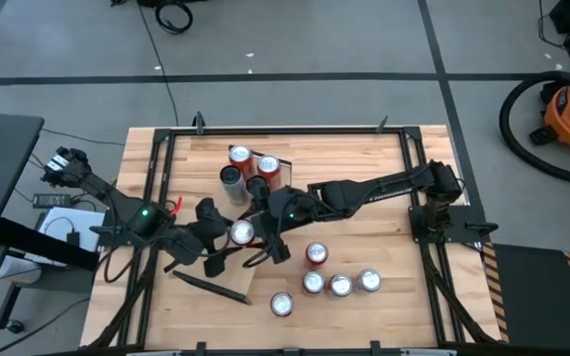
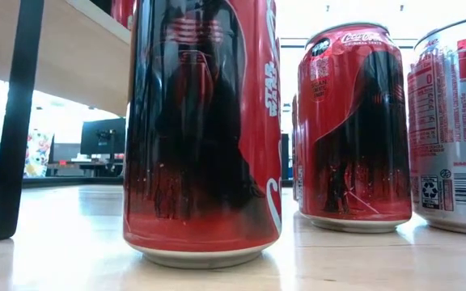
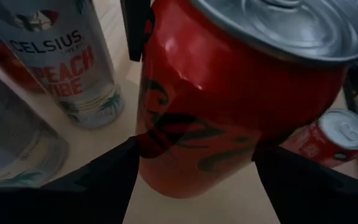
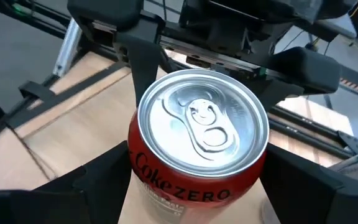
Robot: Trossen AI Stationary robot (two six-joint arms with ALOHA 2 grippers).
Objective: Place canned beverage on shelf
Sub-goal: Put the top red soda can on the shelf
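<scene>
Fingers [image 3: 104, 180] of both arms round same Coke can [image 1: 242, 232], mid-table.

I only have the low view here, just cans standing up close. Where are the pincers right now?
Observer: They meet at mid-table. The left pincer and the right pincer are both closed on the same Coke Zero can.
Operator: Anything crowding that can?
Observer: Yes, a tall Celsius can stands upright close beside it, apart from it.
</scene>
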